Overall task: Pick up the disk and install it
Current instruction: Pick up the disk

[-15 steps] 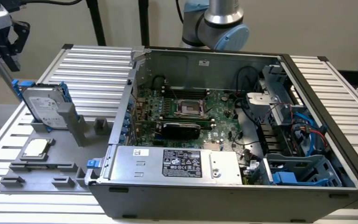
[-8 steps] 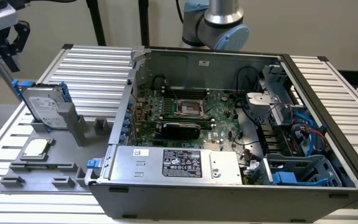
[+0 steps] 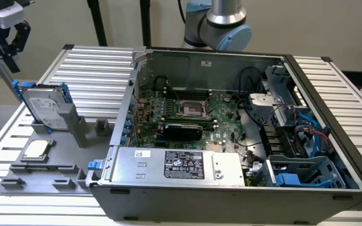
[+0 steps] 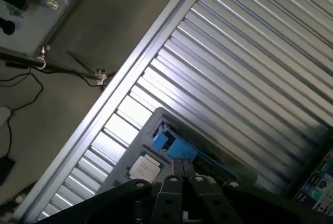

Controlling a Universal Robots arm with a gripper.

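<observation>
The disk (image 3: 45, 108), a silver-grey drive with a white label in a blue carrier, stands on edge in a slot of the grey fixture (image 3: 43, 172) at the exterior view's left. My gripper (image 3: 4, 42) hangs well above it, apart from it. In the wrist view the gripper (image 4: 182, 171) has its two dark fingers pressed together, shut with nothing between them. Beyond them I look down on the disk's blue carrier edge (image 4: 174, 145).
The open computer case (image 3: 322, 89) fills the exterior view's middle and right, with a motherboard (image 3: 187, 113), a grey power-supply box (image 3: 181, 165) and a blue drive bay (image 3: 303, 175). A square silver CPU chip (image 3: 36, 149) lies on the fixture. Everything sits on the ribbed aluminium table (image 4: 250, 63).
</observation>
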